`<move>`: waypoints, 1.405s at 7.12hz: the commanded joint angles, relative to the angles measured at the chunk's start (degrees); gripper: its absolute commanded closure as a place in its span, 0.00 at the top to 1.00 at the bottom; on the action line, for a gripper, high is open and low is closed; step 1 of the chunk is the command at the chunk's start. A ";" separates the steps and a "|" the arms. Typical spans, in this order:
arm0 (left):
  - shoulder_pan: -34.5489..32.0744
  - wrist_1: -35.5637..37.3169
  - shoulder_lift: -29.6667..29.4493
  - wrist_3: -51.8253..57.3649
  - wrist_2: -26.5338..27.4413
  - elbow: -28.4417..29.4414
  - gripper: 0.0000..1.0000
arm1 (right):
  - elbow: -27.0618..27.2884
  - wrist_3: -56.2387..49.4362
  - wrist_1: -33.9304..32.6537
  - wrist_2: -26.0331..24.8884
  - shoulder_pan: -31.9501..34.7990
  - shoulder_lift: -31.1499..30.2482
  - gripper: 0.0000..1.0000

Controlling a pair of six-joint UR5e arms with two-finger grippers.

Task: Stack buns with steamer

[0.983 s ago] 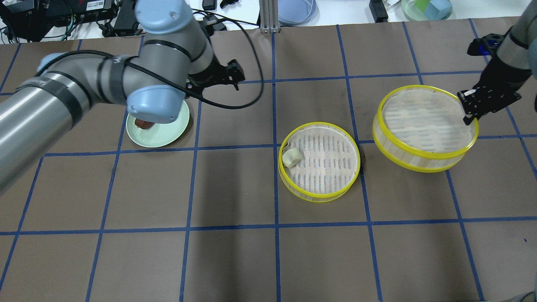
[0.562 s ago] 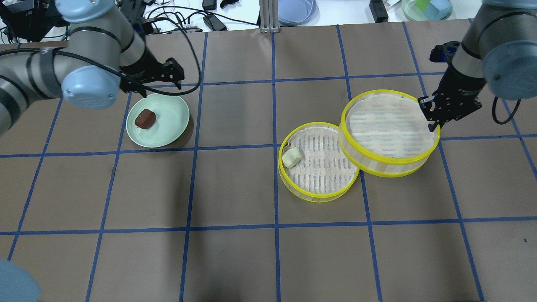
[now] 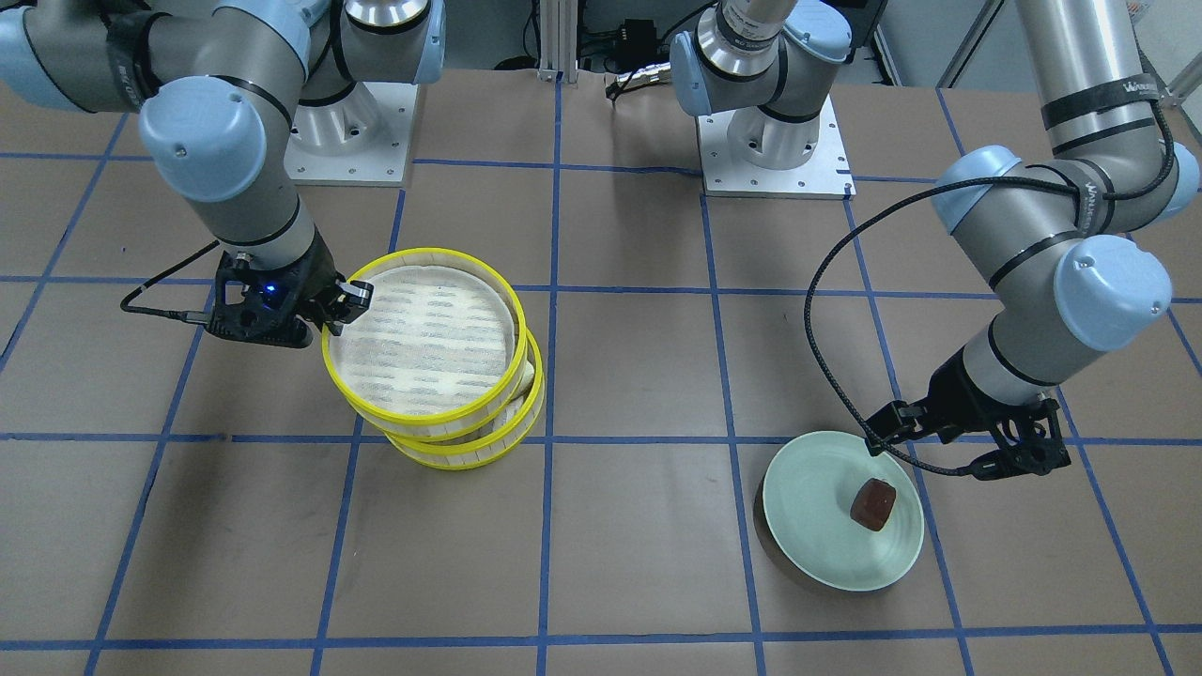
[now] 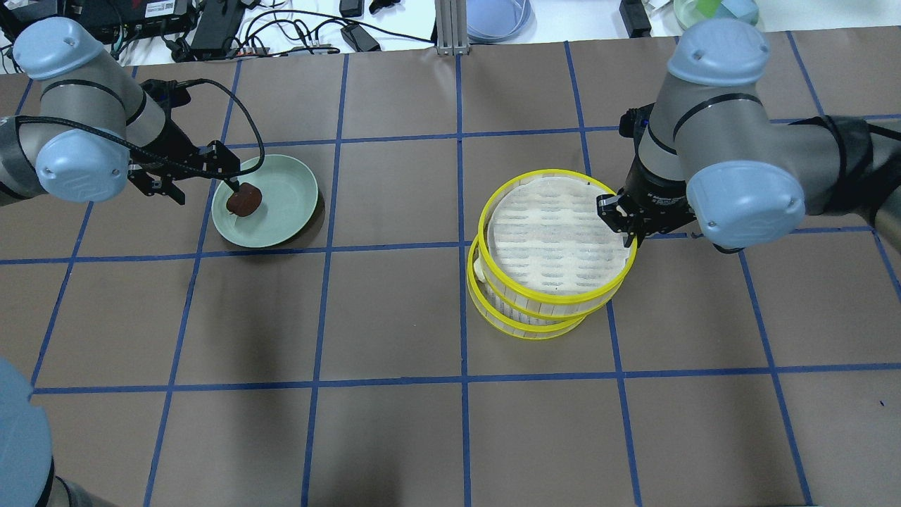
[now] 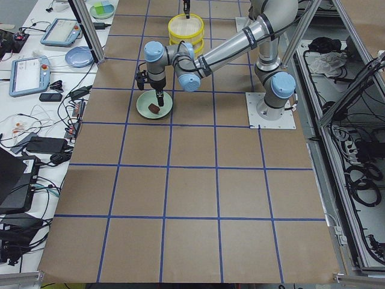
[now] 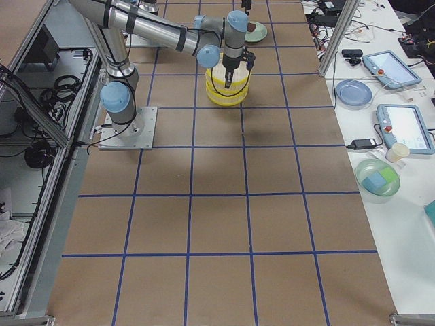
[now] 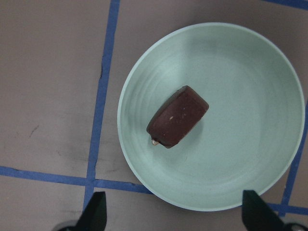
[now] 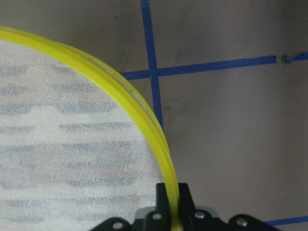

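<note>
A dark reddish-brown bun (image 4: pixel 244 201) (image 3: pixel 872 503) (image 7: pixel 178 122) lies on the pale green plate (image 4: pixel 285 204) (image 3: pixel 808 535) (image 7: pixel 240 159). My left gripper (image 4: pixel 200 176) (image 3: pixel 967 453) hangs open above it, jaws wide on either side of the bun. My right gripper (image 4: pixel 619 218) (image 3: pixel 338 305) (image 8: pixel 173 204) is shut on the rim of a yellow-rimmed steamer tray (image 4: pixel 556 239) (image 3: pixel 423 343). It holds that tray over a second steamer tray (image 4: pixel 528 324) (image 3: pixel 470 451), slightly offset. The cream-white bun (image 4: pixel 481 268) lies in the lower tray, mostly hidden, with only an edge showing.
A white bench beyond the table's far edge holds cables (image 4: pixel 295 32), a blue dish (image 4: pixel 498 17) and a green dish with blocks (image 4: pixel 714 10). The arm bases (image 3: pixel 352 122) (image 3: pixel 775 141) stand at the robot's side of the table.
My right gripper has carried the steamer tray leftward, from beside the lower tray to over it, covering the white bun. My left arm has swung left, with its gripper now over the brown bun.
</note>
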 commanded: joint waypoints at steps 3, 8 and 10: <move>0.04 8.10 -5.87 0.50 -0.31 -0.12 1.00 | 3.17 0.44 -5.07 0.14 1.09 0.65 0.00; -0.14 8.97 -7.45 0.24 -4.97 -0.12 0.90 | 3.08 0.52 -5.24 0.23 1.27 2.06 0.00; -0.14 9.24 -8.59 0.50 -4.45 -0.12 0.90 | 3.08 2.36 -5.33 0.23 2.23 2.32 0.00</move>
